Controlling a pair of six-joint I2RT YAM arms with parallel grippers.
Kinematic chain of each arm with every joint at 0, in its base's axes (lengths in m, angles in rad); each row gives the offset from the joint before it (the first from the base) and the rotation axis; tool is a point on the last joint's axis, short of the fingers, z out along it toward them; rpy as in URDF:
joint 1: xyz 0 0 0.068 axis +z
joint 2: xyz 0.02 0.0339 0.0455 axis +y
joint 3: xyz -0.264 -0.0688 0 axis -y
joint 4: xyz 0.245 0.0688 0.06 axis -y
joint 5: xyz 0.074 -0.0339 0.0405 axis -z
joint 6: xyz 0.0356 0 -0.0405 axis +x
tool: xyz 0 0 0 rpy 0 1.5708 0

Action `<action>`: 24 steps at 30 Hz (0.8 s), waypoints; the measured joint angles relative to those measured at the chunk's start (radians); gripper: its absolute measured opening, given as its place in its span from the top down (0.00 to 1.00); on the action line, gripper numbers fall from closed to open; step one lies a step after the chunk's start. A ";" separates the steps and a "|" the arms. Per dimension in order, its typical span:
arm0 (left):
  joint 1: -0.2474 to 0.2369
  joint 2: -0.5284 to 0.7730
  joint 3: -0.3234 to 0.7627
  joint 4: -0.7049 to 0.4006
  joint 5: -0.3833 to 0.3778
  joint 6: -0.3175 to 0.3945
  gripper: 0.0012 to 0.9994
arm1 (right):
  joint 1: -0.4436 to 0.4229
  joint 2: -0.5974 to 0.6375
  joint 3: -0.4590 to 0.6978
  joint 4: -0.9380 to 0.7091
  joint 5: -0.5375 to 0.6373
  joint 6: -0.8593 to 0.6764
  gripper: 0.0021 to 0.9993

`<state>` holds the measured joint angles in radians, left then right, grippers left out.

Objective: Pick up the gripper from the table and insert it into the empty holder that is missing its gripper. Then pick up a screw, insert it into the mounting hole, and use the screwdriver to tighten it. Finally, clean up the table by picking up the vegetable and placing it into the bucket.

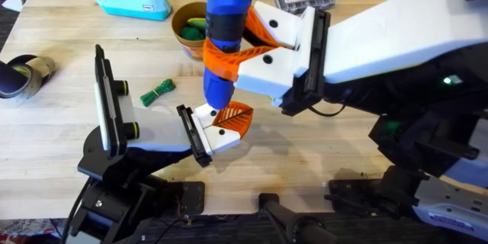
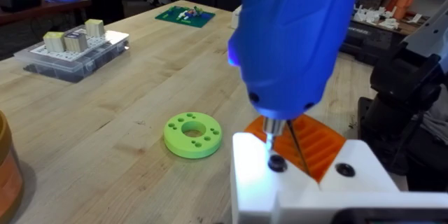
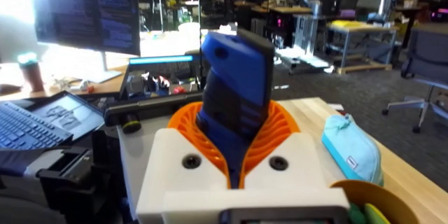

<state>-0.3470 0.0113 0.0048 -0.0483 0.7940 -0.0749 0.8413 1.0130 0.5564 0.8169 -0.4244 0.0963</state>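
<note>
1. The right gripper (image 1: 229, 53) jaws are clamping the screwdriver (image 1: 226, 15) upright.
2. The screwdriver's tip is pressing a screw (image 2: 277, 162) on the holder (image 1: 217, 133), beside the gripper (image 1: 235, 116).
3. Left jaws: cannot tell.

The screwdriver (image 1: 226, 27) and right arm (image 1: 381, 46) block approach above the holder (image 1: 210, 126).

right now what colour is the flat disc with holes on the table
Lime green; the disc shows best in the left wrist view.

White blocky wrist housings on black-jointed arms; right pincer (image 1: 229, 61) with orange ribbed fingers (image 3: 280, 122), black screws in its white mount; green indicator light at 3 o'clock.
</note>
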 joint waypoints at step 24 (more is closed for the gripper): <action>0.000 0.003 0.000 -0.011 -0.002 -0.004 0.99 | -0.036 -0.016 -0.015 0.099 0.027 0.001 0.95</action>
<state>-0.3473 0.0139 0.0051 -0.0597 0.7925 -0.0792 0.8055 0.9970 0.5415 0.9158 -0.3969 0.0975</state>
